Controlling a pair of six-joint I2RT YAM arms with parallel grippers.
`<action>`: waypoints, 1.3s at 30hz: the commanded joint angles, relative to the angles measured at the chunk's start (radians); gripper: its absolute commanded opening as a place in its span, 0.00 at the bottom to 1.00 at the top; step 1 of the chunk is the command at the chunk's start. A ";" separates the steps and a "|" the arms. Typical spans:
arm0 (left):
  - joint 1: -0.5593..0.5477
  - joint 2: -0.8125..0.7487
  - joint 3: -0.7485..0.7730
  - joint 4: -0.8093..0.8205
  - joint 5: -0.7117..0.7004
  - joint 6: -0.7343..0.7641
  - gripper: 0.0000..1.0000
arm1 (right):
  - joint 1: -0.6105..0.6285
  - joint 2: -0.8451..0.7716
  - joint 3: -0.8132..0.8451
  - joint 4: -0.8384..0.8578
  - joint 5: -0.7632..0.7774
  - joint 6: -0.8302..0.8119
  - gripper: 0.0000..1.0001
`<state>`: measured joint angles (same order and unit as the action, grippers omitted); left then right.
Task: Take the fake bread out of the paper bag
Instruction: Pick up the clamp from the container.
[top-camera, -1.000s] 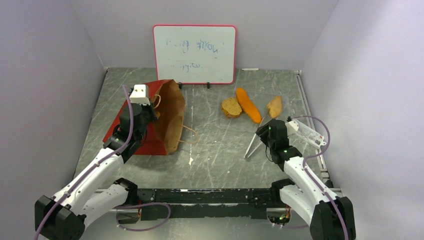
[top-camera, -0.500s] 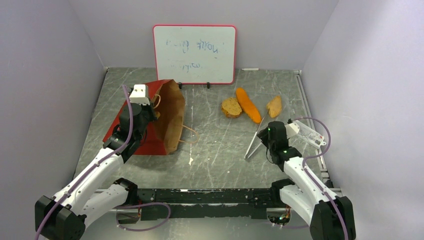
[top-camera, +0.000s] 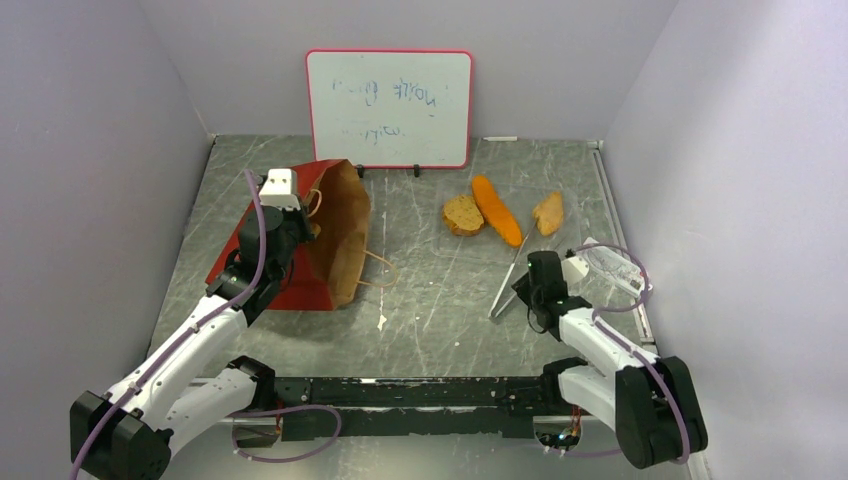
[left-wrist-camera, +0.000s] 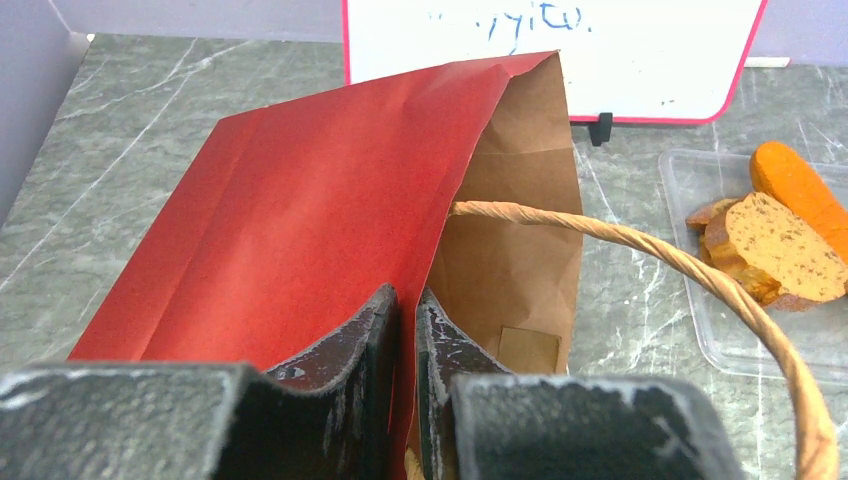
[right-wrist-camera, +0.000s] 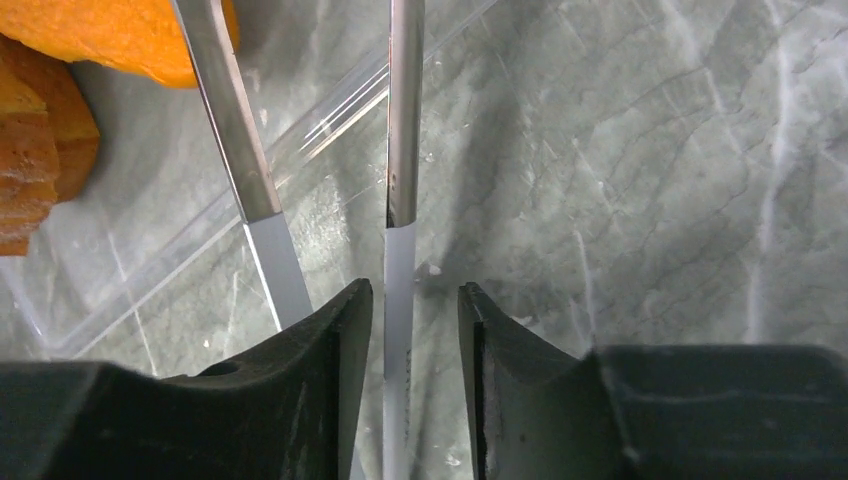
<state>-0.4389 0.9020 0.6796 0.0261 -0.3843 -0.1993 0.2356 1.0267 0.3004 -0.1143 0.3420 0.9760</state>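
Near: right gripper (right-wrist-camera: 412, 292) jaws part-spread, straddling one arm of thin steel tongs (right-wrist-camera: 404, 100) (gaps visible, no clamp). Farther left: left gripper (left-wrist-camera: 405, 305) pinching wall of red kraft-lined paper bag (left-wrist-camera: 300, 200), lying sideways. Far: round brown bread slice (top-camera: 463, 215), long orange loaf (top-camera: 497, 210) on clear plastic tray (left-wrist-camera: 740, 350), tan roll (top-camera: 548, 212) near, all outside bag.

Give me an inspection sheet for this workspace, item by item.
Surface: grey marbled table, one small white scrap.
Job's things: red paper bag on its side, mouth open; round slice, orange loaf and tan roll outside on a clear tray.
Clutter: metal tongs by the tray.
Grippers: left gripper shut on the bag's upper edge; right gripper open, straddling one tong arm.
Cables: purple cable along each arm.
Surroundings: whiteboard at the back, plain walls.
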 joint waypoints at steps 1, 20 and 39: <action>0.009 0.002 -0.002 0.054 0.020 -0.003 0.07 | -0.004 0.043 -0.007 0.073 -0.015 0.015 0.32; 0.011 -0.008 0.000 0.053 0.022 -0.002 0.07 | -0.003 -0.146 -0.013 -0.093 0.003 0.053 0.11; 0.011 0.002 -0.011 0.083 0.098 0.022 0.07 | 0.113 -0.236 0.144 -0.124 0.023 -0.102 0.03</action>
<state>-0.4351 0.9028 0.6792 0.0330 -0.3584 -0.1913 0.2699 0.7456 0.3553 -0.3038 0.3485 0.9688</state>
